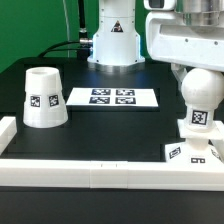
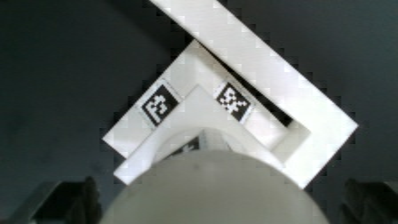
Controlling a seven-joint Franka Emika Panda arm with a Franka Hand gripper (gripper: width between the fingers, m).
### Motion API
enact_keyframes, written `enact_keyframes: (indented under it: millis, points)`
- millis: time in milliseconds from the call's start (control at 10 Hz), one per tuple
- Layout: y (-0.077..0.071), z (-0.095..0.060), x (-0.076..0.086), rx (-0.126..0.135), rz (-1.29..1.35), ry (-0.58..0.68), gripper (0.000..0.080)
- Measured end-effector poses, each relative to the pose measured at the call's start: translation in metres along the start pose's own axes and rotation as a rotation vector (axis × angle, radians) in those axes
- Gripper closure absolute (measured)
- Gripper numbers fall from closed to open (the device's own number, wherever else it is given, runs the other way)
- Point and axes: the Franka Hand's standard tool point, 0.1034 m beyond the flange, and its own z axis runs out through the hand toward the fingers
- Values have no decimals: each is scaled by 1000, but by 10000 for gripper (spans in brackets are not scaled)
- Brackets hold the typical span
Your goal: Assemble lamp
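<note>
The white bulb (image 1: 199,100) stands upright with its neck in the flat square base (image 1: 190,150) at the exterior view's right, near the front rail. My gripper (image 1: 197,72) hangs right above the bulb's dome, its fingers straddling the top. In the wrist view the dome (image 2: 210,180) fills the space between the two dark fingers (image 2: 71,200), with a narrow gap on each side, so my gripper (image 2: 217,205) is open. The tagged base (image 2: 222,105) shows below the dome. The tapered shade (image 1: 43,97) stands alone, mouth down, at the exterior view's left.
The marker board (image 1: 112,97) lies flat in the middle of the black table. A white rail (image 1: 100,170) runs along the front and up the left side. The arm's white pedestal (image 1: 112,45) stands at the back.
</note>
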Motion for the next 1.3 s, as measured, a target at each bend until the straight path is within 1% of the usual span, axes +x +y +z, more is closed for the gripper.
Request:
enact_keyframes:
  millis: [100,200,300,500,600,800,1100,1200,1300]
  points:
    - [4,-3,-10,-36,-106,-18,104]
    - [4,-8,-17,-37,-188,-20,104]
    - [6,-10,-21,-29,-274,-14,100]
    - [25,-15,-29,-37,-430,-23,100]
    - [35,-15,-29,-45,-440,-29,100]
    - [32,-13,-30,-44,-444,-29,100]
    - [33,-12,-31,-48,-454,-30,100]
    - [37,-8,-34,-56,-492,-38,100]
    - [53,-6,-34,-60,-586,-42,100]
